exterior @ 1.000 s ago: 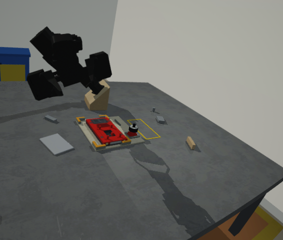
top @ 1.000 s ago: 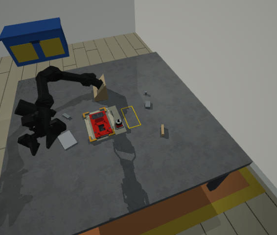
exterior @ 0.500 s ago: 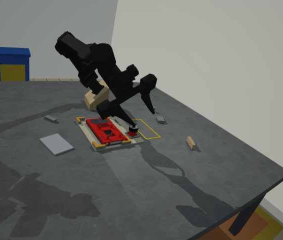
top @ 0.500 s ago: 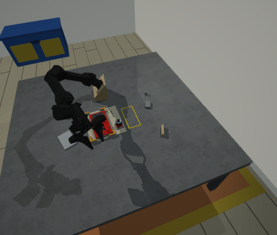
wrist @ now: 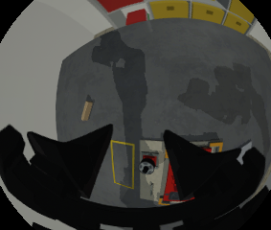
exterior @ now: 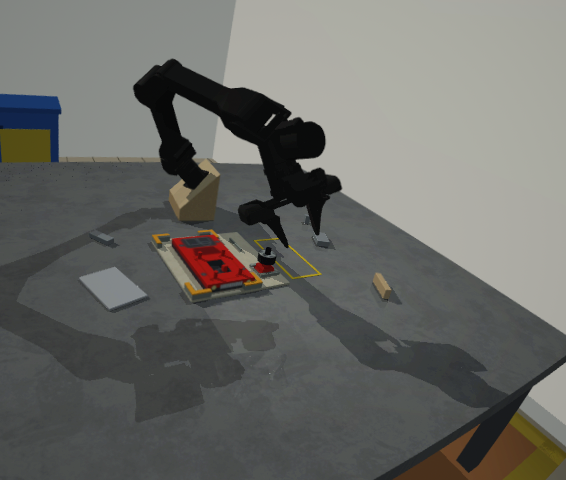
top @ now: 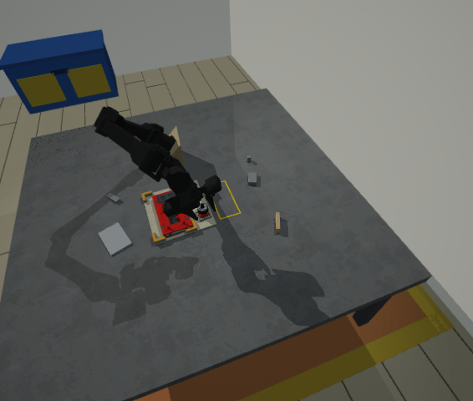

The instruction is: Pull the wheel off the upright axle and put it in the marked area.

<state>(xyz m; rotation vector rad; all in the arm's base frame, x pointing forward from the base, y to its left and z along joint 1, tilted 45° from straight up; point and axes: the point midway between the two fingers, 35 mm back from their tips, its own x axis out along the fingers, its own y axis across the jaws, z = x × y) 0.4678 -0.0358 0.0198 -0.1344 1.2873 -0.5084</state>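
One small black wheel [exterior: 267,255] sits on its red-based upright axle [exterior: 263,266] (left of one yellow-outlined area [exterior: 287,257]), directly below the single black tool [exterior: 301,238], parted and empty, on the dark grey counter [exterior: 324,361].

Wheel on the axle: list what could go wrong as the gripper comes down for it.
1. The open gripper hangs above the wheel, apparently offset toward the marked area; a finger may strike the wheel's top instead of straddling it.
2. The red board lies close beside the wheel, so the other finger could catch it.
3. A tilted pull may jam the wheel on the axle.
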